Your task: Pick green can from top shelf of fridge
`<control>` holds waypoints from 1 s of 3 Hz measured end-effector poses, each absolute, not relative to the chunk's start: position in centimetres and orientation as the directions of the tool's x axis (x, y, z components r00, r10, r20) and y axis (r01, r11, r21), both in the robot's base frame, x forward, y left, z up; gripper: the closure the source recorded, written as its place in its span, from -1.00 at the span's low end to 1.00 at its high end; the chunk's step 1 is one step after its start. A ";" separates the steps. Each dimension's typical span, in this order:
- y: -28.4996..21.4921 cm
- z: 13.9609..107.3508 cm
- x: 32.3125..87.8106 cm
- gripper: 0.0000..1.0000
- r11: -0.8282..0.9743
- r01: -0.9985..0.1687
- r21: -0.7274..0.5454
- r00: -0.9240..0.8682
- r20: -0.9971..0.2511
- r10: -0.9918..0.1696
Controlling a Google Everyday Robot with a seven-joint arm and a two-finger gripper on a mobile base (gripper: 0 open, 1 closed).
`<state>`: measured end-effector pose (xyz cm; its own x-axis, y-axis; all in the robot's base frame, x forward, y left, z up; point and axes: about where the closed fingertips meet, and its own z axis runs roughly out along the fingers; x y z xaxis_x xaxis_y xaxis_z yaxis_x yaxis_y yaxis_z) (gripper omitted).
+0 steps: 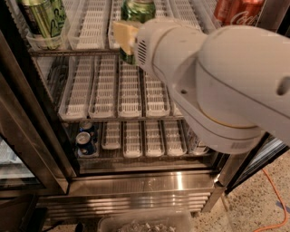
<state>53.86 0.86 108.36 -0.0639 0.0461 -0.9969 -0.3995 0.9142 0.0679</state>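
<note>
My gripper (130, 41) is at the front of the top shelf (90, 50) of the fridge (136, 181), near the middle lanes. One yellowish finger pad (122, 34) presses the front of a green can (138, 10); the other finger is hidden behind my big white arm. The can's bottom edge shows below the pad and hangs lower than the shelf's front lip, so it is held in front of the rack. A second green can (43, 18) with a swirling print stands in the far left lane of the top shelf.
A red Coca-Cola can (235, 11) stands at the top right. Small blue cans (85, 138) sit at the left of the bottom rack. The dark door frame (27, 113) is close on the left. A clear bin (145, 222) lies on the floor below.
</note>
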 end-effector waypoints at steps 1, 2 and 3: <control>-1.0 105.3 52.5 1.00 0.895 -0.444 0.046 -0.114 -0.993 -0.005; -1.3 101.6 52.0 1.00 0.839 -0.542 0.050 -0.179 -0.982 -0.056; -1.4 102.6 52.9 1.00 0.766 -0.636 0.097 -0.220 -0.974 -0.059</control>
